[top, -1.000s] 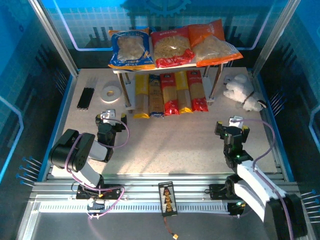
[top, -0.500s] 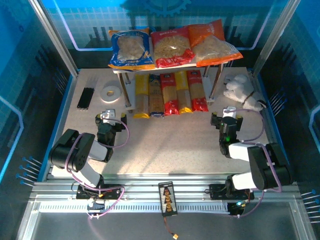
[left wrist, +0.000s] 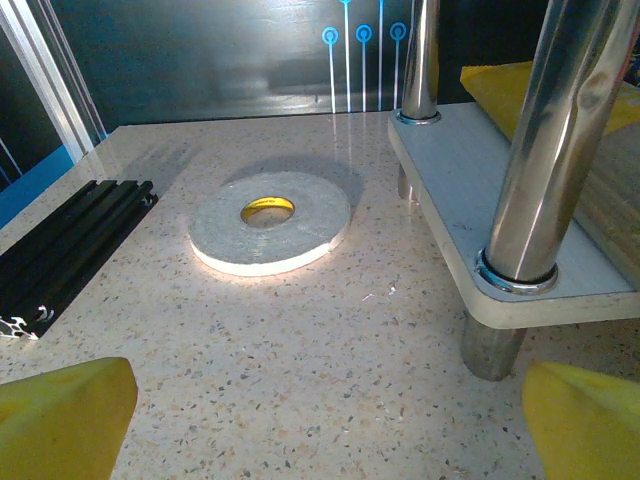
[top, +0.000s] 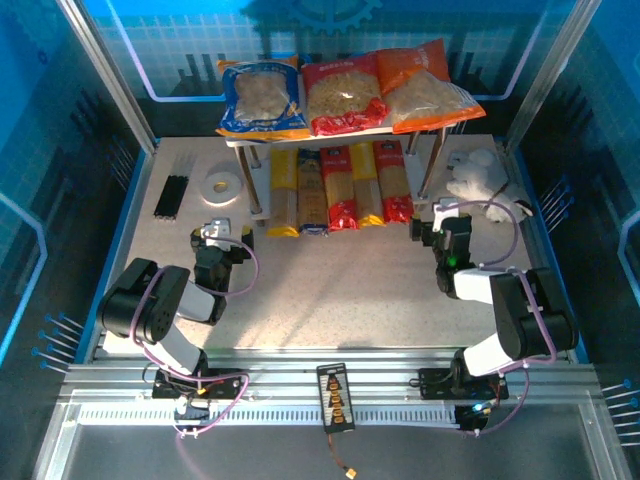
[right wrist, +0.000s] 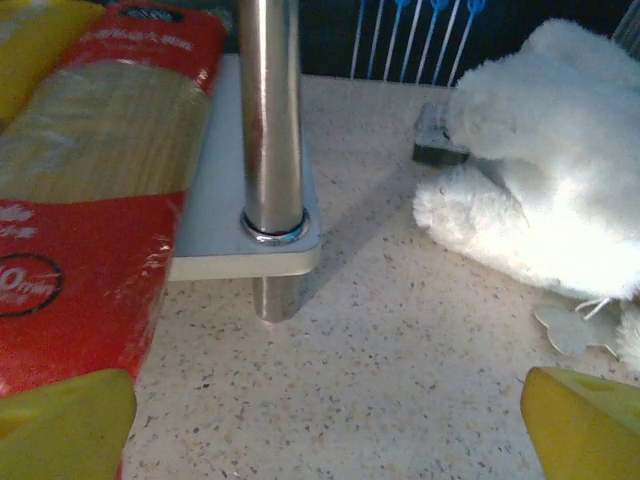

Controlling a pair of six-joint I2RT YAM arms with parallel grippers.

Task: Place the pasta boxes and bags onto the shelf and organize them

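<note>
The shelf (top: pixel 300 140) stands at the back. On its top board lie three bags: blue-yellow (top: pixel 262 98), red (top: pixel 342 92), orange (top: pixel 425 85). Several pasta boxes lie side by side on the lower board, from a yellow one (top: pixel 284 190) on the left to a red one (top: pixel 392 180) on the right. My left gripper (top: pixel 215 240) is open and empty, low over the table near the shelf's left front corner (left wrist: pixel 520 290). My right gripper (top: pixel 445 222) is open and empty, facing the right front post (right wrist: pixel 272 120) with the red box (right wrist: pixel 90 200) to its left.
A white tape roll (left wrist: pixel 270 220) and black bars (left wrist: pixel 70 240) lie left of the shelf. A white plush toy (right wrist: pixel 550 170) sits right of the shelf, close to my right gripper. Blue enclosure walls ring the table (top: pixel 340 290).
My right arm has folded back and carried its gripper forward and left to the shelf's right front post. The left arm has not moved. Both grippers stayed open.
</note>
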